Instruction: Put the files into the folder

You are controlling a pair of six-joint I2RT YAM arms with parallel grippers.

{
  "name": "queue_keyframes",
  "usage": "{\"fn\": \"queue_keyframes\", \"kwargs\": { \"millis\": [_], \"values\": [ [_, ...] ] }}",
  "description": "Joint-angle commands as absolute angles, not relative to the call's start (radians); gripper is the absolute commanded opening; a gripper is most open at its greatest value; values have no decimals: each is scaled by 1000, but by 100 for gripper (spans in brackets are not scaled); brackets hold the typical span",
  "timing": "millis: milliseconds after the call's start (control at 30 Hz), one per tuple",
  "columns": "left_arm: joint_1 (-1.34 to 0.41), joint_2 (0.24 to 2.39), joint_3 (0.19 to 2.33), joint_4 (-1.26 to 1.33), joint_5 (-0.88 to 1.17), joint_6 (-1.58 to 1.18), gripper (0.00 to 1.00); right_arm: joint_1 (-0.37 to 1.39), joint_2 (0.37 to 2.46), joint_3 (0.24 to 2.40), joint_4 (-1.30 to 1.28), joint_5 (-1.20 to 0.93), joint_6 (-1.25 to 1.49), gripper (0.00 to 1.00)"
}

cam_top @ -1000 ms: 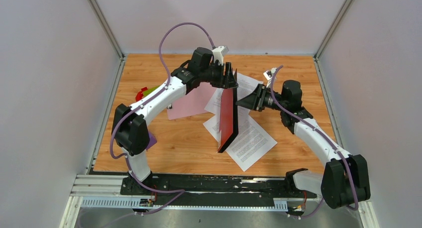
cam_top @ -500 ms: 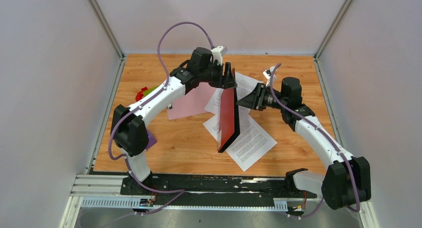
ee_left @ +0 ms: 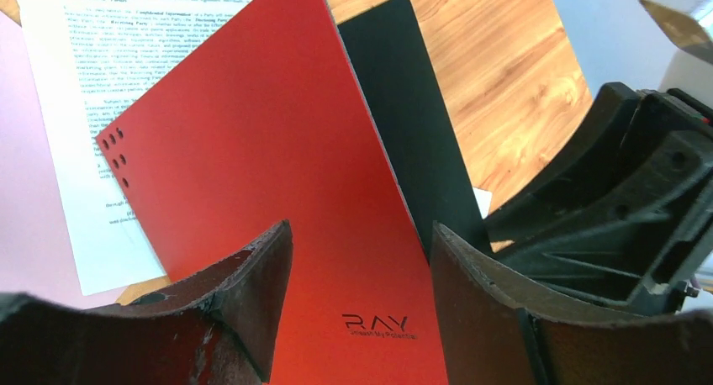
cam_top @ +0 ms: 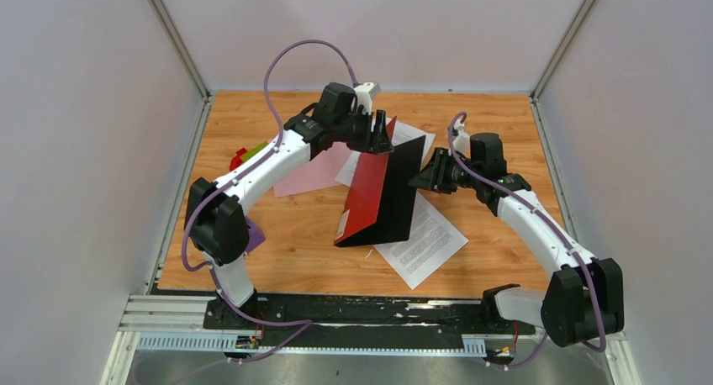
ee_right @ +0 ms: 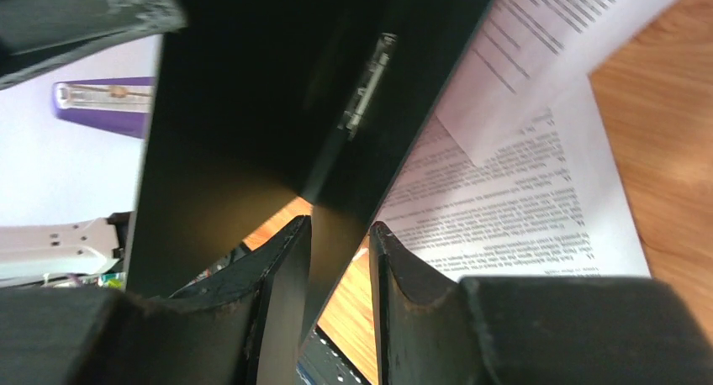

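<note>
The folder (cam_top: 367, 196) stands on the table opened like a book, its red cover on the left and its black cover (cam_top: 404, 192) on the right. My left gripper (cam_top: 382, 137) hovers open at its top back corner; in the left wrist view the red cover (ee_left: 277, 150) lies beyond the left gripper (ee_left: 361, 242), untouched. My right gripper (cam_top: 418, 179) is open at the black cover's right edge, which runs between the fingers of the right gripper (ee_right: 340, 225) with a gap beside it. The files (cam_top: 425, 242) lie flat under and behind the folder, printed sheets (ee_right: 521, 192).
A pink sheet (cam_top: 307, 173) lies left of the folder under the left arm. A red and green object (cam_top: 244, 156) sits near the left wall and a purple object (cam_top: 255, 234) by the left arm's base. Grey walls enclose the wooden table (cam_top: 521, 124).
The folder, standing almost closed and edge-on before, has spread open, its red cover swinging left. The left jaws have widened and drawn back slightly; the right gripper has shifted a little to the right.
</note>
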State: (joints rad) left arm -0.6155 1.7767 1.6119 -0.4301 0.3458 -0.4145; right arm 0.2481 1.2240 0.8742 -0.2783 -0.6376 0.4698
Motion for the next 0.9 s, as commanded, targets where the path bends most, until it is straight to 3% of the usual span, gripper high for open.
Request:
{"fn": "queue_keyframes", "kwargs": {
  "millis": [0, 267, 433, 600, 733, 800, 867],
  "values": [
    [-615, 1738, 1613, -479, 312, -373, 66, 249, 1226, 885, -365, -542, 400, 32],
    [-615, 1737, 1664, -573, 239, -332, 53, 247, 1249, 884, -384, -445, 388, 32],
    [-615, 1739, 1701, -649, 166, -300, 46, 248, 1249, 895, -402, -377, 409, 38],
    [-614, 1736, 1707, -663, 156, -298, 41, 269, 1275, 801, -144, -496, 530, 38],
    [-615, 1735, 1705, -671, 144, -294, 41, 330, 1382, 744, 110, -508, 661, 38],
    [-612, 1740, 1706, -707, 101, -288, 49, 350, 1443, 751, 158, -516, 693, 38],
    [-608, 1750, 1693, -748, 25, -287, 51, 357, 1460, 737, 194, -498, 707, 46]
  ]
}}
